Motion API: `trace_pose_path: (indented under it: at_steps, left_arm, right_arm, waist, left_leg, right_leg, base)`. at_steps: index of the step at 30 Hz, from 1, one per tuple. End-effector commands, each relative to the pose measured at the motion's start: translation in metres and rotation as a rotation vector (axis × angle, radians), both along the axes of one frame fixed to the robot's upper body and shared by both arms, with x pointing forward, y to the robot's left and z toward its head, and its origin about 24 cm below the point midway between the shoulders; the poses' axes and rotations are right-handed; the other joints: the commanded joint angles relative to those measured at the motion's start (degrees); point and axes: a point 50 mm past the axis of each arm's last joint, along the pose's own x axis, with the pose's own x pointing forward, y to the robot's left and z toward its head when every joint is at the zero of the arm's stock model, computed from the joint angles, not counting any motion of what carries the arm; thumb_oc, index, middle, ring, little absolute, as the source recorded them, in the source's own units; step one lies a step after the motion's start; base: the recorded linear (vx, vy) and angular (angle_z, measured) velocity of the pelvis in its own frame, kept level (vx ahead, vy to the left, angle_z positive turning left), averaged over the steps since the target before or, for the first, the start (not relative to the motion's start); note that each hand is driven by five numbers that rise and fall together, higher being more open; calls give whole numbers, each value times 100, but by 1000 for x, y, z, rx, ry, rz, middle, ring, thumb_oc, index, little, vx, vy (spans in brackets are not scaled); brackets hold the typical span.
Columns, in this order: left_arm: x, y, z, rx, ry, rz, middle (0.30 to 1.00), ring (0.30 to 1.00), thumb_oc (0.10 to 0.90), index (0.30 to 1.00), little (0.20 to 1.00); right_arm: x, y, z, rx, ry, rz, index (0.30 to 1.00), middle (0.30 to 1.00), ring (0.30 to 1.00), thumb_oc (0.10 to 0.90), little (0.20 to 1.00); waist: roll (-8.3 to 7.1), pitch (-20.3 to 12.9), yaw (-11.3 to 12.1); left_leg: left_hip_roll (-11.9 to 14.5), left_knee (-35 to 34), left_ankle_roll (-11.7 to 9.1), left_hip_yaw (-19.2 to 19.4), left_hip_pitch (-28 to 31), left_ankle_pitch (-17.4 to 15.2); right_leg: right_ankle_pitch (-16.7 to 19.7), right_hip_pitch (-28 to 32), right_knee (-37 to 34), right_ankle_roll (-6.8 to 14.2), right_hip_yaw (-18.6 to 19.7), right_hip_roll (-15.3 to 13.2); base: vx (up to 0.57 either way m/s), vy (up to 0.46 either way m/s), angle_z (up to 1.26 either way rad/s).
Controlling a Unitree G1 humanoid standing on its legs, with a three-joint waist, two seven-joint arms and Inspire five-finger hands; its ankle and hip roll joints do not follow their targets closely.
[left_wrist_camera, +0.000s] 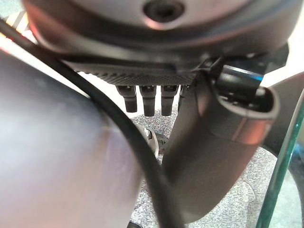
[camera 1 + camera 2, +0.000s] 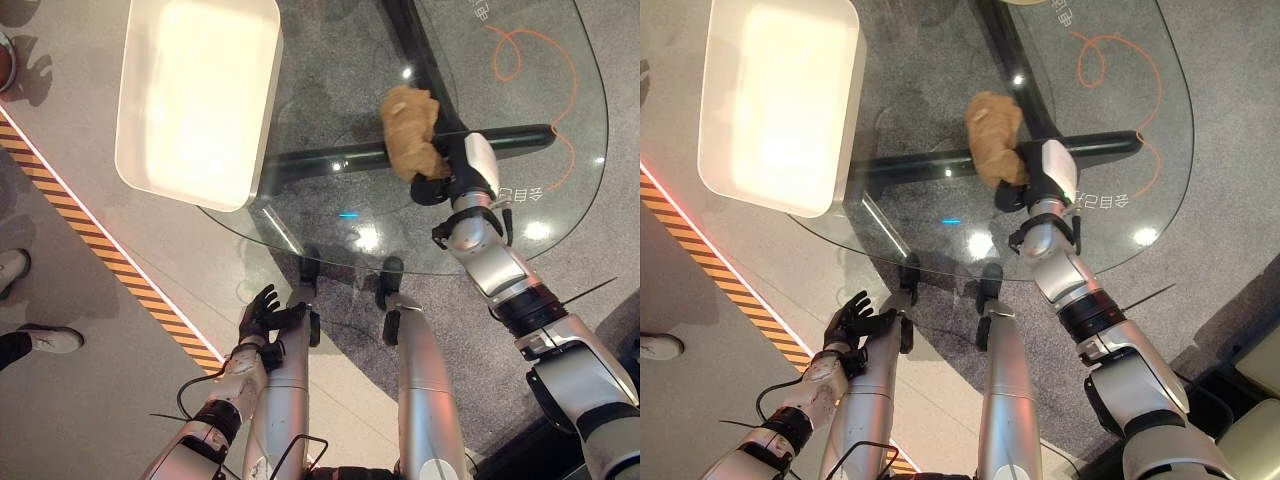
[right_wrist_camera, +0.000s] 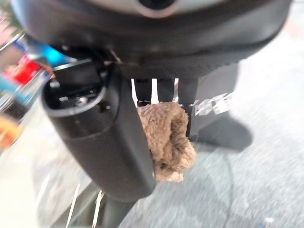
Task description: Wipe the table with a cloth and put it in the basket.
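A: Nearest first. What's the left hand (image 2: pixel 262 312) doing?

B: Hanging low at about 7 o'clock, below the counter's near rim and beside the robot's legs. Fingers (image 1: pixel 148 100) straight and relaxed, thumb out, nothing in it.

A: Anything on the floor near it?

B: A striped orange and black strip (image 2: pixel 60 200) runs diagonally along the 9 o'clock side. A person's shoes (image 2: pixel 50 340) stand out past it, at the far left edge.

A: The counter?

B: Clear glass counter (image 2: pixel 575 215), rounded, with a dark crossbar base (image 2: pixel 330 160) visible through the top. An orange line drawing (image 2: pixel 545 70) is printed on the glass towards 2 o'clock.

A: Right hand (image 2: pixel 432 185)?

B: Over the glass, roughly the middle of the counter, arm coming in from 5 o'clock. Fingers and thumb curled round the cloth (image 2: pixel 412 130).

A: Sure of the hold?

B: Yes. In the right wrist view the brown cloth (image 3: pixel 167 140) is bunched up and pinched between thumb and fingers. From the head views the wad sticks out past the hand towards 12 o'clock. Can't tell whether it touches the glass.

A: The basket?

B: White rectangular basket (image 2: pixel 135 165), furthest out at 10 to 11 o'clock. It sits on the counter's left end and overhangs the rim. Well apart from the cloth.
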Motion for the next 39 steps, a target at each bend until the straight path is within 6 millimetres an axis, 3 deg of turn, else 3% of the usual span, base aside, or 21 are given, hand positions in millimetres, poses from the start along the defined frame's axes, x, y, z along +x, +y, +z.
trace_pose_path:
  at_steps: [1, 20, 39]
  left_arm:
    - [-47, -13, -39, -4, 144, -61, 900, 900, 800, 900, 900]
    - [-45, -13, -36, 4, 141, -70, 900, 900, 800, 900, 900]
    - [-46, -7, -36, 16, 141, -72, 900, 900, 800, 900, 900]
  right_arm:
    - [-17, 74, 2, -4, 4, 330, 300, 300, 300, 100, 200]
    - [-21, 76, -21, 18, 77, 372, 300, 300, 300, 100, 200]
    - [-28, 78, -11, -59, 79, 511, 300, 300, 300, 100, 200]
  waist:
    - [60, -82, 273]
    - [66, -82, 256]
    - [60, -82, 246]
  left_leg:
    - [-417, 668, 490, 509, -13, -913]
    - [-397, 664, 468, 532, -18, -902]
    - [-373, 681, 463, 527, -58, -885]
  right_leg:
    - [670, -186, -585, 68, -267, 84]
    - [691, -199, -601, 93, -300, 37]
    - [691, -244, -567, 102, -327, 12]
  base:
    - [-1, -11, 8]
    - [0, -3, 2]
    - [0, 0, 0]
